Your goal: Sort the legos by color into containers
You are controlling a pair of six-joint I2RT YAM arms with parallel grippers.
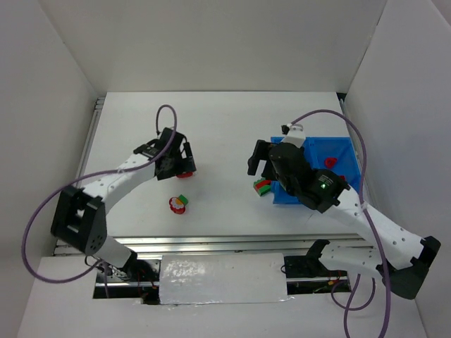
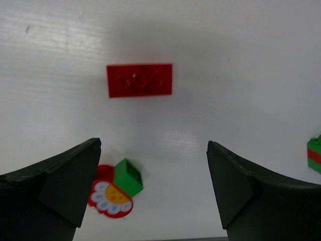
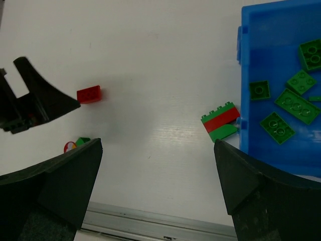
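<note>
1. Blue bin [image 3: 273,40] — right side of white desk [image 2: 241,60]; green bricks [image 3: 296,105] inside.
2. Red brick [image 2: 139,80] — flat on desk, just ahead of left pincer [image 2: 154,150], jaws wide, empty.
3. Red-green block [image 3: 220,122] against bin's outer wall, near right pincer [image 3: 158,145], wide, empty.
4. Green cube [image 2: 128,176] touching round red-white piece [image 2: 111,198], on desk near the red brick.

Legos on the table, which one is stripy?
The green-red-green stack beside the blue bin. The flat red brick and the small green brick are each one colour.
</note>
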